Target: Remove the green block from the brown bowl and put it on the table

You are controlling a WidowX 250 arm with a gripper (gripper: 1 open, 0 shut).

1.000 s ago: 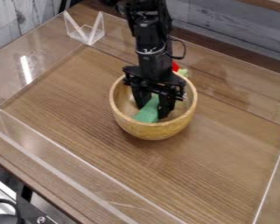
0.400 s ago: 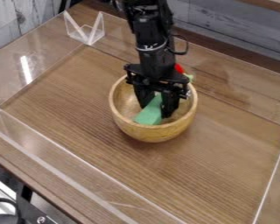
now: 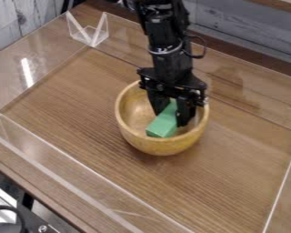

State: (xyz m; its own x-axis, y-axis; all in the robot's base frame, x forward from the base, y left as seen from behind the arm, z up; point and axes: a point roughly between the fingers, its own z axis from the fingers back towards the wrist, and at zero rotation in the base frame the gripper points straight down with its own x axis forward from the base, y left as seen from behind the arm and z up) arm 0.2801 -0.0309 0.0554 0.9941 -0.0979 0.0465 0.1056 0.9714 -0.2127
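Inside grainy round bowl [image 3: 134,135]: flat green block [image 3: 170,119], seemingly pinched by black hand [image 3: 173,100]

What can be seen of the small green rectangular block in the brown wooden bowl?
The small flat green rectangular block looks smooth and plain, its material unclear. It slants inside the round light-brown wooden bowl, under the black gripper, whose fingers cover its upper part. Grip and exact contacts are hard to make out.

The green block [image 3: 163,122] leans inside the round tan brown bowl [image 3: 139,120].
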